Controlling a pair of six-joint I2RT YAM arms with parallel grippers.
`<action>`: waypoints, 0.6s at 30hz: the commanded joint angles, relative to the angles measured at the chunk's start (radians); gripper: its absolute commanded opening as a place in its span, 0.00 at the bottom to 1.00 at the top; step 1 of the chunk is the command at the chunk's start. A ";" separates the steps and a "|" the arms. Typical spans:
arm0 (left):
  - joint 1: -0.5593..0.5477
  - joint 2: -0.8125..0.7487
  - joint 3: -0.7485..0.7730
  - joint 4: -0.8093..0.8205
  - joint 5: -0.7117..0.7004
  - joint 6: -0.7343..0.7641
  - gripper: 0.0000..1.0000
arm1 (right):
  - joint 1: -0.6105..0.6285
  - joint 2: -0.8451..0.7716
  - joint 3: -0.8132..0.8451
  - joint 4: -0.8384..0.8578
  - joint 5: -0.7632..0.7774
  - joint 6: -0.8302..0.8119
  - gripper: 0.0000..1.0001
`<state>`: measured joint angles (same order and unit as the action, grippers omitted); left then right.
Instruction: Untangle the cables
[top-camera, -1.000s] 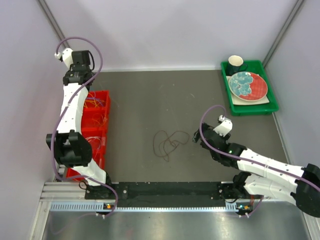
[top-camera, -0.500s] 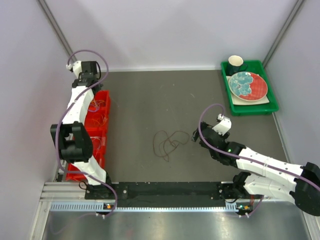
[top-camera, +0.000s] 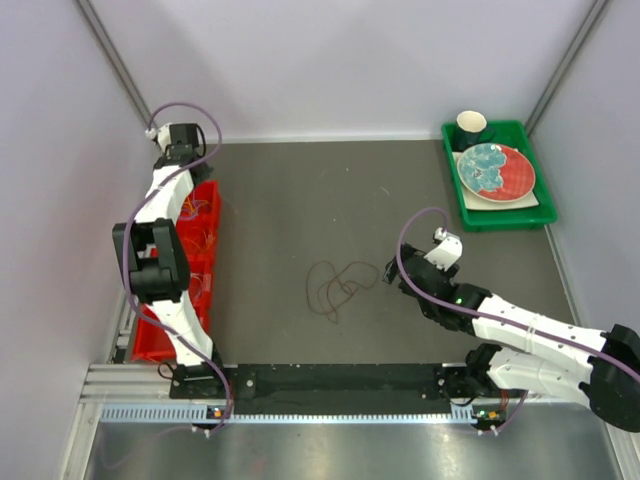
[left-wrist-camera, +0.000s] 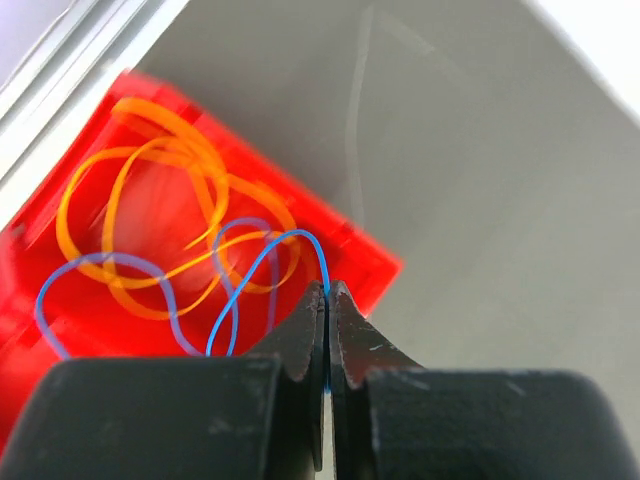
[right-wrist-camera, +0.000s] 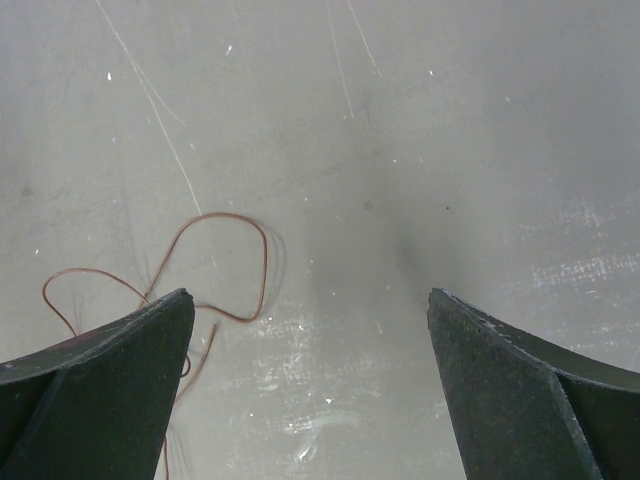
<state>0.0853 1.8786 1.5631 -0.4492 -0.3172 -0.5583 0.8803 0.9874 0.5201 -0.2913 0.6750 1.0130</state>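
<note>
Cables lie in two places: a thin blue wire (left-wrist-camera: 255, 265) and a looped orange-yellow wire (left-wrist-camera: 195, 170) sit in the red plastic bin (left-wrist-camera: 360, 258) at the left edge of the dark grey bench (top-camera: 300, 200), while a thin dark reddish wire (top-camera: 338, 286) sprawls in loose loops near the bench's middle. Since a second ago the left arm has swung its wrist rightward out of the far-left corner and drawn its elbow in over the bin; the right arm and the reddish wire have not moved. The left arm stands tall, its forearm reaching to the bin's far end, the left gripper (left-wrist-camera: 327, 290) pointing down there. Its jaws are pressed together on the blue wire, which arcs from their tips down into the bin. The right arm stretches low across the bench, the right gripper (right-wrist-camera: 308, 296) just right of the reddish wire, jaws spread wide, gripping nothing.
</note>
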 joint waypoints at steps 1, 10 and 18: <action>0.008 0.039 0.127 0.096 0.078 -0.040 0.00 | -0.009 -0.007 0.035 0.035 0.000 -0.011 0.99; 0.033 -0.045 -0.096 0.289 0.096 -0.110 0.00 | -0.009 -0.009 0.034 0.040 0.000 -0.014 0.99; 0.050 -0.119 -0.250 0.264 -0.022 -0.143 0.00 | -0.012 -0.012 0.032 0.041 -0.009 -0.019 0.99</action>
<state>0.1181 1.8404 1.3170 -0.2317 -0.2703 -0.6708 0.8803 0.9874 0.5201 -0.2768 0.6708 1.0119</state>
